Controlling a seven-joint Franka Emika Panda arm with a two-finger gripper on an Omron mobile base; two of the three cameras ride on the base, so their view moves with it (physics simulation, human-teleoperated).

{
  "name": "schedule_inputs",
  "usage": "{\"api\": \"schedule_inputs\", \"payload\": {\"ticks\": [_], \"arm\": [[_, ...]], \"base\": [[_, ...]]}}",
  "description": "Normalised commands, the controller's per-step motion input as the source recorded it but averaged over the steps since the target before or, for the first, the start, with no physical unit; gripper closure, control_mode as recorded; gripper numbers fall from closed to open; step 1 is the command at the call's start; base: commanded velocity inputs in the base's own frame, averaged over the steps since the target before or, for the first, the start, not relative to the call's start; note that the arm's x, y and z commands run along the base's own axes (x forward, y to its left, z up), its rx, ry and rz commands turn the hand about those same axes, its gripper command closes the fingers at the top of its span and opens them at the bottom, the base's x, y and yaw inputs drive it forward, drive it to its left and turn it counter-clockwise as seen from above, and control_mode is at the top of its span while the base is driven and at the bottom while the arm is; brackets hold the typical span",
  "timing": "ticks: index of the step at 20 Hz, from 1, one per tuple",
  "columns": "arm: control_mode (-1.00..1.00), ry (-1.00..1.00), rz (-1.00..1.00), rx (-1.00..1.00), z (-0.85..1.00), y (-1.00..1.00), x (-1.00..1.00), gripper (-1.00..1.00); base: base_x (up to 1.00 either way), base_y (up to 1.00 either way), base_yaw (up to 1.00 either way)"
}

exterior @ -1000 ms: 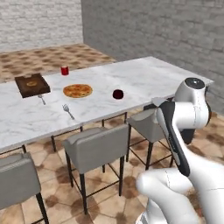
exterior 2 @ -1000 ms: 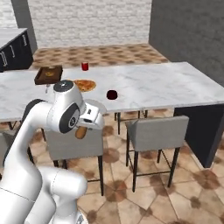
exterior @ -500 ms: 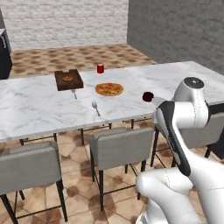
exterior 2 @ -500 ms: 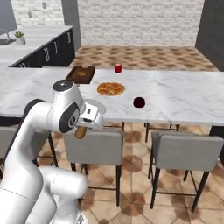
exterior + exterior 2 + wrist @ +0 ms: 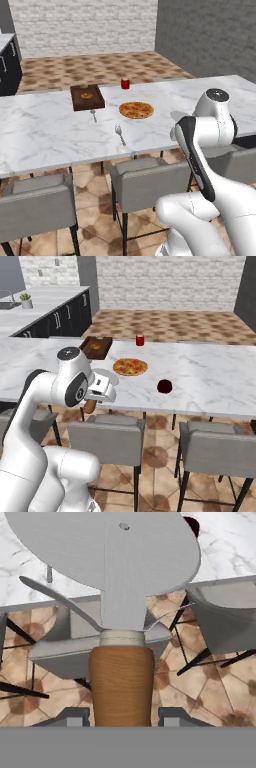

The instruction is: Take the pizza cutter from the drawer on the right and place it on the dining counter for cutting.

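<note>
On the dining counter (image 5: 45, 135), a pizza (image 5: 136, 110) lies near the middle; take it as the landmark. Left of the pizza and slightly farther back is a dark brown wooden tray (image 5: 87, 97) with a small round orange-brown item (image 5: 87, 95) in it, too small to identify. Behind the pizza stands a red cup (image 5: 125, 83). One fork (image 5: 120, 134) lies on the near side of the pizza toward the counter edge, a spoon (image 5: 93, 115) just in front of the tray. In the right base view a dark red round thing (image 5: 165, 386) sits to the right of the pizza, nearer the edge; cannot tell if bowl or cup, contents not visible. Grey stools (image 5: 107, 443) stand tucked along the near side of the counter. The gripper (image 5: 121, 716) is clamped on the pizza cutter (image 5: 120, 587), both fingertips (image 5: 75, 718) tight on either side of its orange-brown handle, wheel pointing away from the hand. The cutter is held up in the air at the near side of the counter, above the stools, not on the marble; in the right base view its handle shows below the hand, left of the pizza.
</note>
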Motion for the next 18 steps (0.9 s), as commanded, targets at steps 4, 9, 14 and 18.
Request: {"api": "schedule_inputs", "payload": {"ticks": [4, 9, 14, 18], "arm": [[1.00, 0.00, 0.00, 0.00, 0.00, 0.00, 0.00, 1.00], [1.00, 0.00, 0.00, 0.00, 0.00, 0.00, 0.00, 1.00], [1.00, 0.00, 0.00, 0.00, 0.00, 0.00, 0.00, 1.00], [1.00, 0.00, 0.00, 0.00, 0.00, 0.00, 0.00, 1.00]], "base": [[0.76, -0.22, 0.00], [0.51, -0.32, 0.05], [0.37, -0.31, 0.09], [0.46, -0.29, 0.11]]}}
